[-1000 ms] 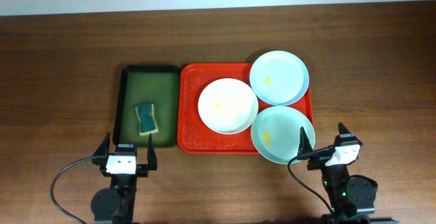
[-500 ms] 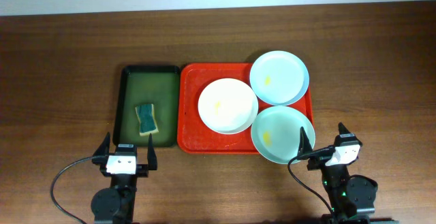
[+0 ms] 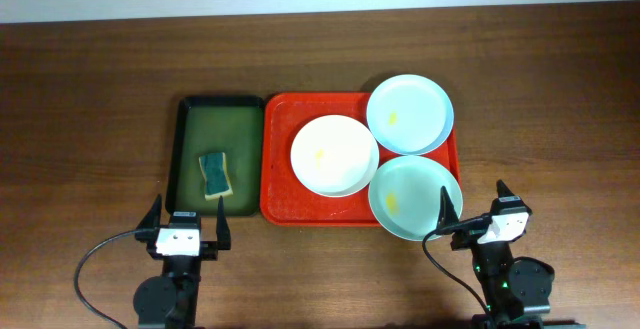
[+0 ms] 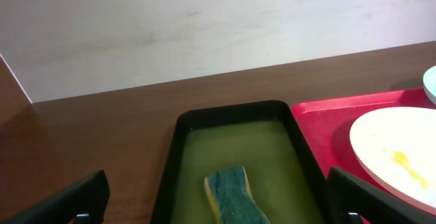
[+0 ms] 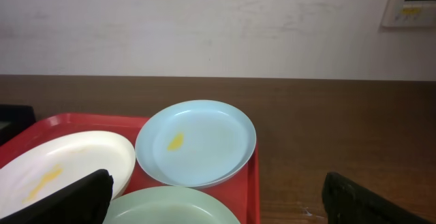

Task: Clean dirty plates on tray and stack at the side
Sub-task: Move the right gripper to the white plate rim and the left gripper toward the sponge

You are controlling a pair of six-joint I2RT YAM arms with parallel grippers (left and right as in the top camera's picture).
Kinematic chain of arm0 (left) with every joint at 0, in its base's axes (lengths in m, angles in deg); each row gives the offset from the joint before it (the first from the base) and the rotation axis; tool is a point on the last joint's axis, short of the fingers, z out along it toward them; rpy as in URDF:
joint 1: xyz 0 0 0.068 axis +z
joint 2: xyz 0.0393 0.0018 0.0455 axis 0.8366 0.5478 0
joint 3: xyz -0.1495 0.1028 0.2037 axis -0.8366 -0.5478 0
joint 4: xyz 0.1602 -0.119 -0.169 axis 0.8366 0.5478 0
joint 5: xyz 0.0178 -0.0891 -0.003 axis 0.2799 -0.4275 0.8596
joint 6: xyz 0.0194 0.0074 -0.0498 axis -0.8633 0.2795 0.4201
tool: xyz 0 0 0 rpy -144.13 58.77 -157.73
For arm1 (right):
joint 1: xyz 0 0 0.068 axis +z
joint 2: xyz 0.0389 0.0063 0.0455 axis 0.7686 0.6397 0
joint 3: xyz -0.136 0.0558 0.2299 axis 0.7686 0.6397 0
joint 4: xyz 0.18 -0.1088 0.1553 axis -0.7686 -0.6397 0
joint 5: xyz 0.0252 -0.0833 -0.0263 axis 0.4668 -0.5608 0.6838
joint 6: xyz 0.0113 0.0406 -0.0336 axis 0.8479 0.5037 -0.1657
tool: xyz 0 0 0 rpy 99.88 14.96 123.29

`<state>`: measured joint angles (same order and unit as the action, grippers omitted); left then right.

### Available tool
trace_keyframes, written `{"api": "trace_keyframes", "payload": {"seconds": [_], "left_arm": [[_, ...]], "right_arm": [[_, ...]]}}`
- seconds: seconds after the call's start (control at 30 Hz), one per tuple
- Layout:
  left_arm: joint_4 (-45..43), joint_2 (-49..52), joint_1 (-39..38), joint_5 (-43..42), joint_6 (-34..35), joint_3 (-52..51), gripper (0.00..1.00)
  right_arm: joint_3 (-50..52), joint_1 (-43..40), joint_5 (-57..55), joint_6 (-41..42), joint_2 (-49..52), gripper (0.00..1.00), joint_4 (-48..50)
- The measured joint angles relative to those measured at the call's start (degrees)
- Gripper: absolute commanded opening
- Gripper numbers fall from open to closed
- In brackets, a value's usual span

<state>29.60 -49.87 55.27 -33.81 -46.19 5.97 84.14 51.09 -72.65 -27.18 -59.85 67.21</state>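
Three plates sit on the red tray (image 3: 283,207), each with a small yellow smear: a white plate (image 3: 334,155) in the middle, a pale blue plate (image 3: 409,115) at the far right corner, and a pale green plate (image 3: 415,198) overhanging the near right corner. Their rims touch or overlap. Just beside the red tray on its left, a dark green tray (image 3: 215,119) holds a sponge (image 3: 214,174). The left gripper (image 3: 187,217) and right gripper (image 3: 472,201) hover near the front edge of the wooden table (image 3: 90,89), jaws spread wide, holding nothing.
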Motion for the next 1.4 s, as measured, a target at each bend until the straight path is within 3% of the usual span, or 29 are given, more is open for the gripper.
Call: {"api": "trace_keyframes", "payload": {"seconds": [0.57, 0.9, 0.97, 1.13, 1.3, 1.4], "left_arm": [[-2.27, -0.02, 0.00, -0.28, 0.00, -0.02, 0.99], [-1.90, 0.00, 0.00, -17.07, 0.04, -0.02, 0.99], [-2.14, 0.07, 0.04, -23.91, 0.55, 0.48, 0.99], [-2.69, 0.26, 0.04, -33.11, 5.88, 14.34, 0.99], [0.72, 0.24, 0.04, -34.64, 6.95, 29.77, 0.99], [1.38, 0.24, 0.04, -35.01, 7.08, 35.60, 0.99]], "right_arm": [[0.00, 0.00, 0.00, -0.02, 0.00, 0.99, 0.00], [0.00, 0.00, 0.44, 0.00, 0.00, 0.99, 0.02], [0.00, 0.00, 0.44, 0.00, 0.00, 0.99, 0.09], [0.00, 0.00, 5.44, 1.86, 0.00, 0.99, 5.11], [-0.74, 0.00, 13.94, 8.79, 0.02, 0.99, 6.54], [-8.11, 0.00, 16.11, 10.32, 0.07, 0.99, 2.38]]}}
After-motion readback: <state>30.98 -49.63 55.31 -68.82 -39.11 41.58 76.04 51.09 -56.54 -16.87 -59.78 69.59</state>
